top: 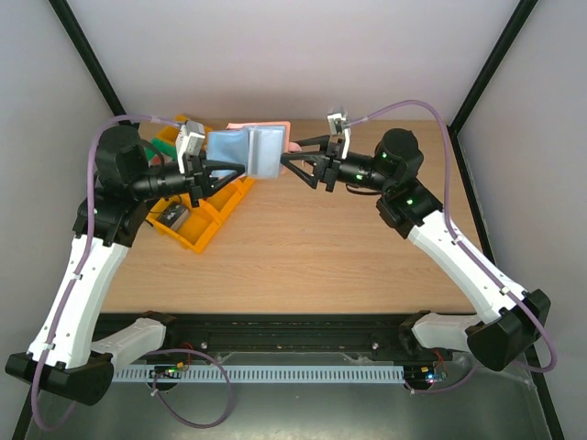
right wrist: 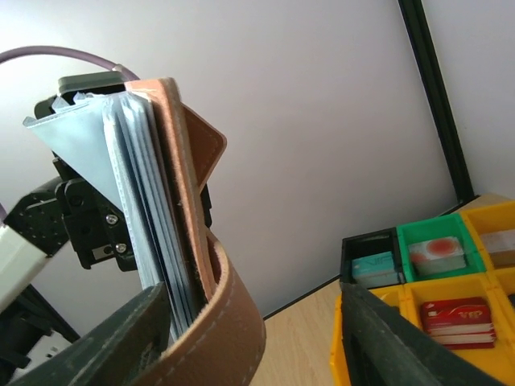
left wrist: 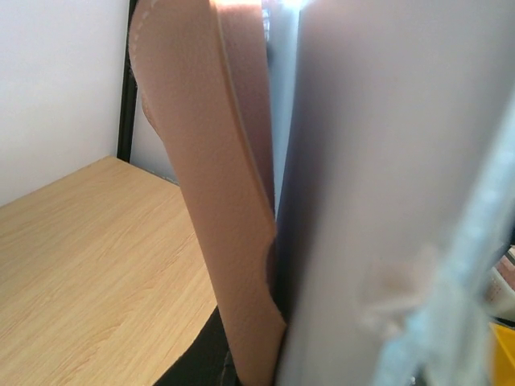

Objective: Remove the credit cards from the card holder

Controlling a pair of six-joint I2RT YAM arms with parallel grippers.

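My left gripper (top: 237, 170) pinches the card holder (top: 266, 151) above the desk (top: 321, 257), opened, standing on end, credit cards (right wrist: 141, 217) inside. My right gripper (top: 292, 156) is spread around its lower edge. Trays (right wrist: 354, 354) hold small stacks of cards (right wrist: 451, 318).

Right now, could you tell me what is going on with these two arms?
The left gripper is shut on the card holder, holding it up above the table, with the credit cards tucked inside. The right gripper is open at the holder's other side, its fingers either side of the leather edge, not clamped on it.
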